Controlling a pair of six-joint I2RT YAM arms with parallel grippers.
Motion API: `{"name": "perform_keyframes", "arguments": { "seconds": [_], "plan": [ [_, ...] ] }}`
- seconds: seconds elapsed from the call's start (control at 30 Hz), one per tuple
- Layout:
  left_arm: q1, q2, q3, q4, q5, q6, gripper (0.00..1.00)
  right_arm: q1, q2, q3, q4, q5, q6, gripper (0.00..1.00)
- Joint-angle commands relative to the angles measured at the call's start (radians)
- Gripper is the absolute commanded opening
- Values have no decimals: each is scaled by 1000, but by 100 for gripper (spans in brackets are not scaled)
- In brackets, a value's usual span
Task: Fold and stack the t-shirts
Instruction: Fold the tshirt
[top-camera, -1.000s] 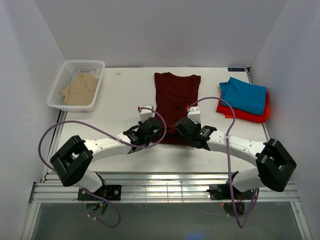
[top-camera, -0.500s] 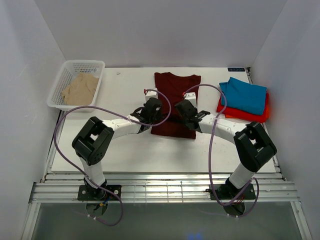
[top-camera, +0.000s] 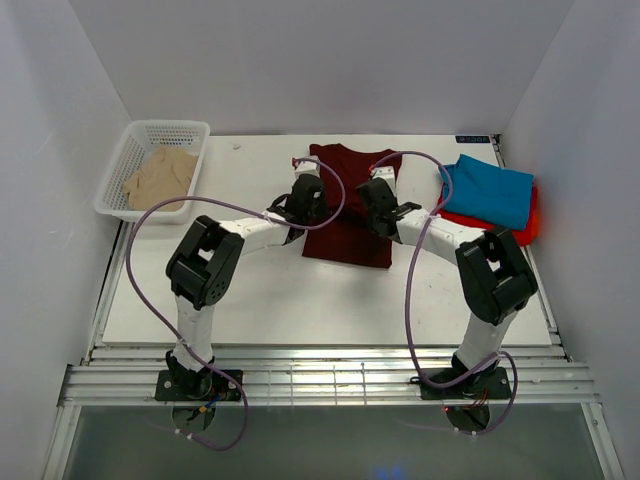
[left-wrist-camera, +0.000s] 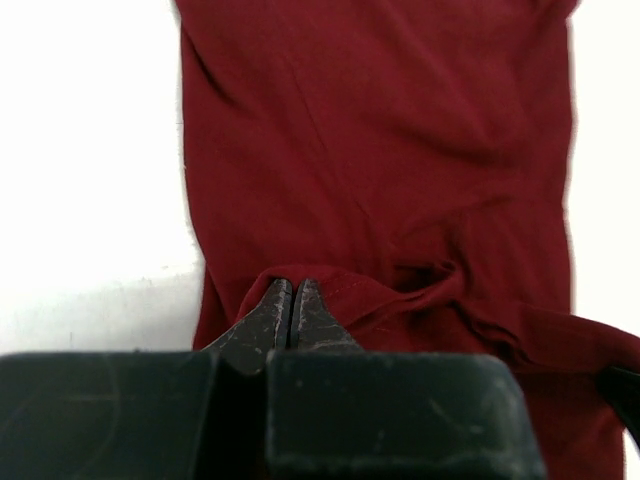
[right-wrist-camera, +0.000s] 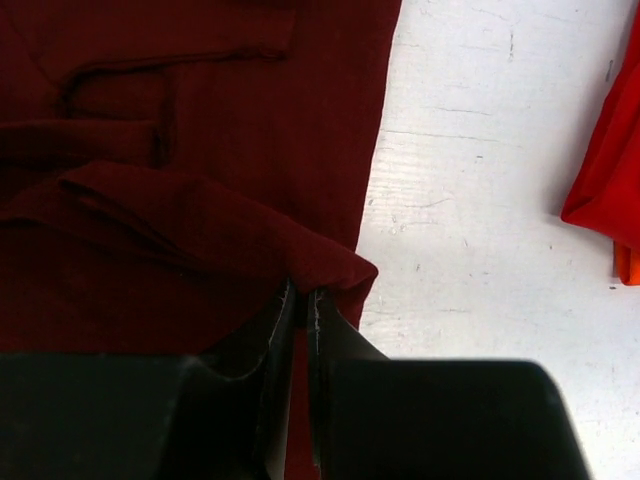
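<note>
Maroon t-shirt (top-camera: 345, 232), from above, lies mid-way on the bench (top-camera: 250, 290), near hem doubled toward the collar; left wrist view: left hand (left-wrist-camera: 291, 300) pinched tight on a hem fold; right wrist view: right hand (right-wrist-camera: 302, 300) clamped on the hem's corner; cloth looks light, limp, best held at corners.

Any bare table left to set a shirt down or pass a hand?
Bare: the near table strip before the maroon shirt, between the left arm and right arm; the far patch between basket and that shirt. Crowded: the gap toward the teal shirt on the red-orange shirt, filled by the right arm.
</note>
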Motion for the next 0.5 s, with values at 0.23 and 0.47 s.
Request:
{"name": "perform_keyframes", "arguments": {
  "seconds": [0.23,0.47],
  "plan": [
    [44,27,99,25,-167,85,81,-68,118,168,77,27,-103,46],
    [10,-160,24,29,-188,77,83,-65,-74,52,162,-69,-130,55]
  ]
}}
